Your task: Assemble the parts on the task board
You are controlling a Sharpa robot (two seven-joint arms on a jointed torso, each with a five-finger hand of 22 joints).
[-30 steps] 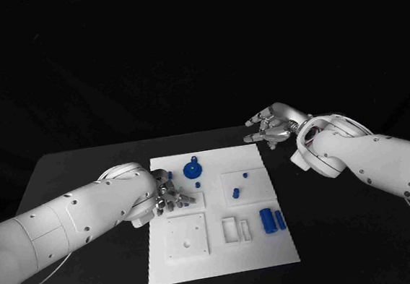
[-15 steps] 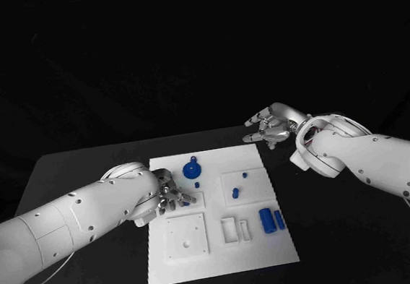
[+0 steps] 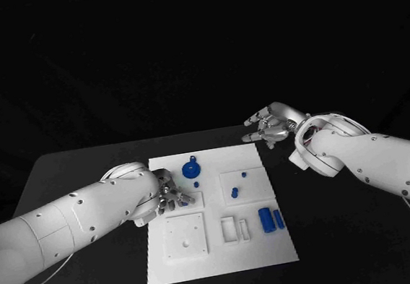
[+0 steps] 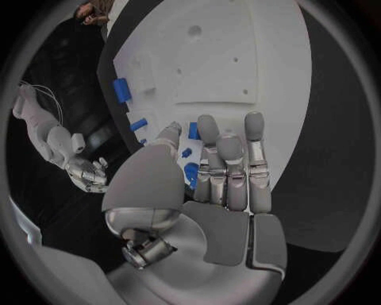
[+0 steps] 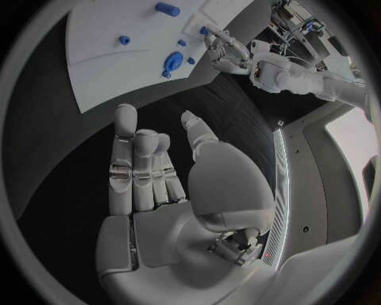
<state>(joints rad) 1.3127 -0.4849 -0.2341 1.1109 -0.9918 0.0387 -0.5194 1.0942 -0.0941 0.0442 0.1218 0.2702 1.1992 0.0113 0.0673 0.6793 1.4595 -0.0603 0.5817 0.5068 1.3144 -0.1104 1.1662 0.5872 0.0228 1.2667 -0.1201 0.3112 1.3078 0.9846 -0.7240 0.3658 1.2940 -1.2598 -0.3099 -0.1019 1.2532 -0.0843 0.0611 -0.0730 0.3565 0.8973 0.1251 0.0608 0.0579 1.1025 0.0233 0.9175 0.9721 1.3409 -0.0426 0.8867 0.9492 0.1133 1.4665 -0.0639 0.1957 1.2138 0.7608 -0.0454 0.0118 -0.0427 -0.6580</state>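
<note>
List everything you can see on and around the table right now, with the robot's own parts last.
table: one, black, under everything.
task board: one, white, middle of the table, with square and slotted recesses toward the near end.
round part: one, blue, far end of the board.
cylinder parts: two, blue, side by side near the board's right edge.
small parts: a few, blue, scattered mid-board; exact count unclear.
left robot hand: one, silver, over the board's left edge by small blue pieces; whether it holds one cannot be told.
right robot hand: one, silver, fingers apart and empty, over the table beyond the board's far right corner.
arms: two, white, one from each side.
</note>
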